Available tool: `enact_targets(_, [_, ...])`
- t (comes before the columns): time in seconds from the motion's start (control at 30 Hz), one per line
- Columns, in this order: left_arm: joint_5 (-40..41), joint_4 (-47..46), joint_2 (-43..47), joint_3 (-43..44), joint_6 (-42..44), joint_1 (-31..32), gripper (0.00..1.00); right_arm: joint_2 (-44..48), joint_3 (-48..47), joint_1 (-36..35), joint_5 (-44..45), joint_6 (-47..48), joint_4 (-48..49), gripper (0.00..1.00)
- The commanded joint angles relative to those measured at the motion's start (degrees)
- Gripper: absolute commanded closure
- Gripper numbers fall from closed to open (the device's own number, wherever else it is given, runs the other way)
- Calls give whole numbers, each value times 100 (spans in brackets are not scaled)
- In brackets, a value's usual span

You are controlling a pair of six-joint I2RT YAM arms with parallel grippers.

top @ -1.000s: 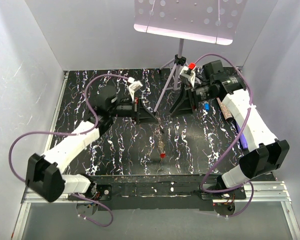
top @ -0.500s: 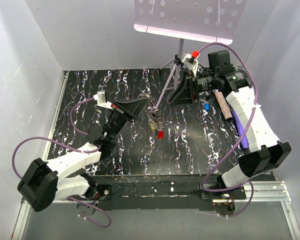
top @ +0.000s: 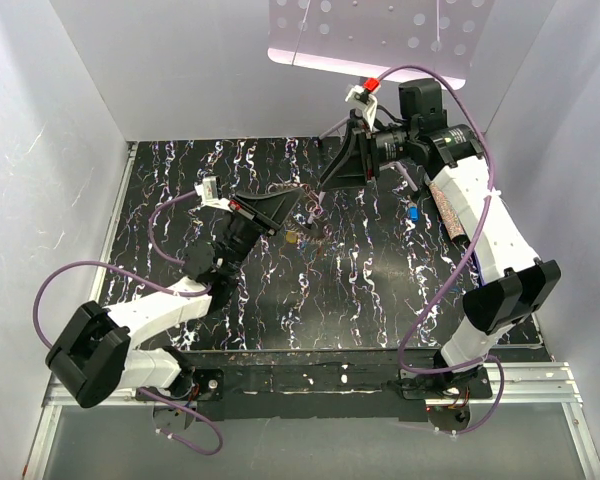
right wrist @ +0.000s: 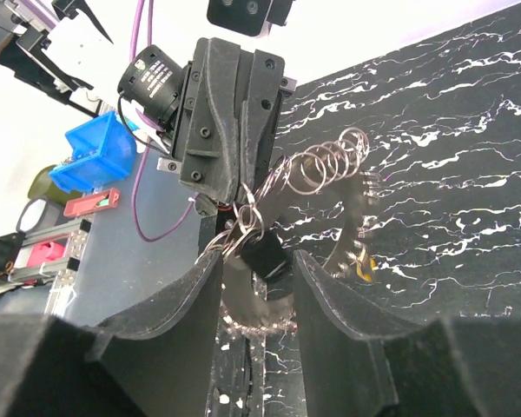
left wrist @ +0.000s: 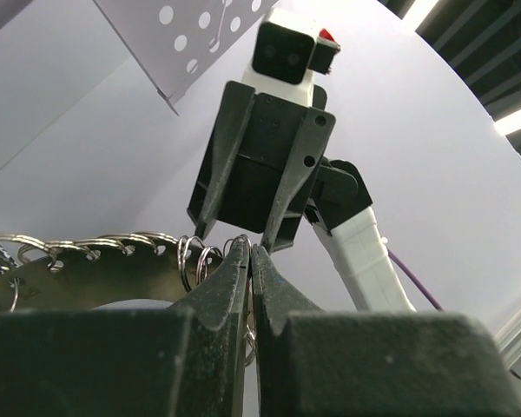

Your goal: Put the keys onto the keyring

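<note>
The keyring [top: 305, 217] is a strand of small silver rings held in the air between my two grippers. My left gripper [top: 292, 201] is shut on one end of it; in the left wrist view the fingertips [left wrist: 240, 261] pinch a ring, and the strand [left wrist: 113, 250] runs off to the left. My right gripper [top: 326, 184] is open, with its fingers [right wrist: 187, 295] either side of the ring bunch [right wrist: 321, 168], not closed on it. A yellow-headed key [right wrist: 366, 261] hangs blurred from the strand. A blue-headed key [top: 413, 212] lies on the table at the right. The red piece is hidden.
A perforated white plate [top: 375, 35] on a tripod stand [top: 352, 130] rises at the back middle. A brown cylinder [top: 450, 215] lies at the right, beside the right arm. The black marbled table [top: 360, 290] has white walls on three sides.
My left gripper has lifted the keyring off the table and carried it back and slightly to the left. My right gripper has moved left and up to meet it.
</note>
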State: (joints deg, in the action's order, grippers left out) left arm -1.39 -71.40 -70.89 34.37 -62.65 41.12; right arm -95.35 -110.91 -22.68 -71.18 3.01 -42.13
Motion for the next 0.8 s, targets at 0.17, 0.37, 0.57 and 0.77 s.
enact_targets(0.17, [-379,-612,-109,439,-106,45,100,52,105,-61,-150,-642,644,60])
enact_targets(0.37, [-450,-630,-135,474,-107,36,100,87,193,-123,-309,-880,855,66])
enact_targets(0.57, [-450,-595,-109,465,-45,45,100,253,386,-123,-450,-942,961,73])
enact_targets(0.77, [-468,-604,-109,474,-28,36,100,333,562,-123,-660,-1126,1189,82])
